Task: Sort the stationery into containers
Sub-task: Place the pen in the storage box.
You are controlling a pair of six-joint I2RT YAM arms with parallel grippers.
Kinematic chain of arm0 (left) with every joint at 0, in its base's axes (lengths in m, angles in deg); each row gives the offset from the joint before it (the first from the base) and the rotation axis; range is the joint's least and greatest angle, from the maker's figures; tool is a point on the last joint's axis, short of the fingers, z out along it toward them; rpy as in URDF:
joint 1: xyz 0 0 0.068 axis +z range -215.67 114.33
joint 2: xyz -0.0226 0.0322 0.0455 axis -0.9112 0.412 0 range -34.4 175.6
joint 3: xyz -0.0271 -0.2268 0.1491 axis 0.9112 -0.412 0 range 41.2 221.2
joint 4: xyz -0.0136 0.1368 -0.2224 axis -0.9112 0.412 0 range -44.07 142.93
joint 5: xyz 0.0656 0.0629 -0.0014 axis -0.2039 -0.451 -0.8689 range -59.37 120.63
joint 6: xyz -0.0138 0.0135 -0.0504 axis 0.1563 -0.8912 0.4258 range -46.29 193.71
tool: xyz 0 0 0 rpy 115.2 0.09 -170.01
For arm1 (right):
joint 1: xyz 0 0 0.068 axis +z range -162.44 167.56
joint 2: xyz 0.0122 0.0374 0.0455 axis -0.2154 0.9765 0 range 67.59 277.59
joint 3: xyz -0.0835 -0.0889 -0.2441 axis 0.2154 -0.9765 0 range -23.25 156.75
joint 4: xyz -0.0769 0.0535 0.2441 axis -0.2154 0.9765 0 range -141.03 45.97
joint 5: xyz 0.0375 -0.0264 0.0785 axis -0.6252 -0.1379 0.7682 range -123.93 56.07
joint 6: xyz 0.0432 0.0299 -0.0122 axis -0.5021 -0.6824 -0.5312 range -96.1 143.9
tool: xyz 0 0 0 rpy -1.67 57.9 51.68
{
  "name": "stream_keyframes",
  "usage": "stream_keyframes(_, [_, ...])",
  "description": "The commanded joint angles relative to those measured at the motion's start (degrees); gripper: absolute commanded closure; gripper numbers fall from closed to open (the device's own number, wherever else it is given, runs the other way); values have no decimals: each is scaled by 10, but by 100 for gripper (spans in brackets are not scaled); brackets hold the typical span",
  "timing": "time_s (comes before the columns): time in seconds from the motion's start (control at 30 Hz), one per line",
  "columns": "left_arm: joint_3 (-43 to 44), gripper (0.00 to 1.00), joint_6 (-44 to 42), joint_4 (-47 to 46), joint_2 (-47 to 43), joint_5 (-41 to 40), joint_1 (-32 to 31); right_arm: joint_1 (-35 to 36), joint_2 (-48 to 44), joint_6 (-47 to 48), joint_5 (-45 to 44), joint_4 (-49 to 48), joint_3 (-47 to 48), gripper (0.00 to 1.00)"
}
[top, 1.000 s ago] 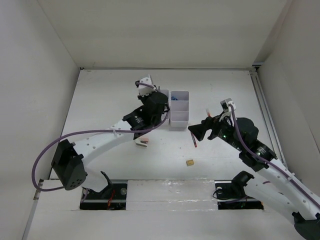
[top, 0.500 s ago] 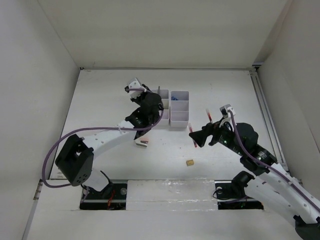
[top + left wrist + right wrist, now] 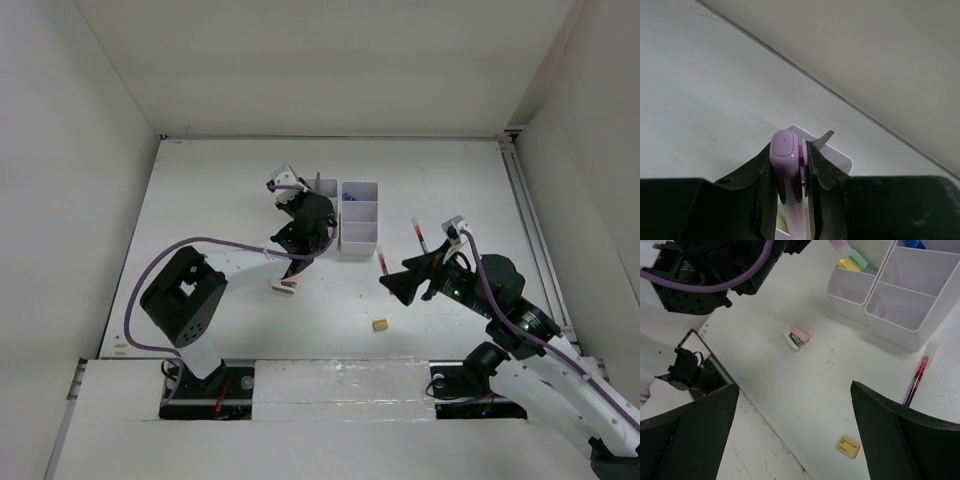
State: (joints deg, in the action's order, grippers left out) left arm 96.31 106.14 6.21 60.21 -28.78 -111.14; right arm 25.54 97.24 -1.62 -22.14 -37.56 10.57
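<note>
My left gripper (image 3: 313,232) is shut on a pink highlighter (image 3: 785,156) and holds it upright over the left white organiser (image 3: 842,159), where a scissors blade tip (image 3: 826,138) sticks up. The organisers (image 3: 359,232) stand mid-table; the right wrist view (image 3: 900,300) shows a yellow highlighter (image 3: 845,263) in one compartment and a blue cap (image 3: 914,244) in another. My right gripper (image 3: 395,281) is open and empty above the table. Below it lie a tan eraser (image 3: 380,325), also in the right wrist view (image 3: 848,446), and a red pen (image 3: 384,268).
A white-pink stapler (image 3: 284,286) lies on the table left of the eraser, also in the right wrist view (image 3: 799,337). A second red pen (image 3: 419,235) lies right of the organisers. White walls close in the table at the left, back and right.
My left arm has swung and its wrist has shifted over the left organiser, still holding the highlighter. My right gripper has drawn back a little toward the near edge.
</note>
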Motion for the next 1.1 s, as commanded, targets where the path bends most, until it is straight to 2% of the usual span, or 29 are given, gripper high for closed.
stream_keyframes(0.0, [16, 100, 4, -43, 11, -4, 4, 6, -2, -1, 21, -19, -2, 0])
stream_keyframes(0.47, [43, 100, 20, -54, 80, -11, 4, 11, -20, 15, 42, -2, 3, 0])
stream_keyframes(0.57, [43, 90, 31, -47, 80, -11, 4, 11, -20, 20, 47, -2, 8, 0])
stream_keyframes(0.6, [43, 80, 36, -47, 80, -6, 4, 11, -20, 21, 47, -2, 8, 0])
stream_keyframes(0.7, [35, 67, 47, -40, 74, -6, 4, 11, -20, 21, 53, -8, 8, 0])
stream_keyframes(0.73, [35, 60, 48, -40, 74, -6, 4, 11, -20, 21, 53, -8, 8, 0])
stream_keyframes(0.97, [29, 41, 27, -40, 39, 0, 4, 11, -14, 21, 47, -13, 8, 0])
stream_keyframes(1.0, [22, 36, 27, -40, 28, 0, -3, 11, -14, 21, 40, -13, 8, 0])
stream_keyframes(1.03, [22, 23, 13, -40, 16, 0, -3, 11, -9, 15, 31, -13, 8, 0])
stream_keyframes(1.07, [22, 16, 3, -40, -11, 0, -20, 11, -9, 7, 20, -13, 8, 0])
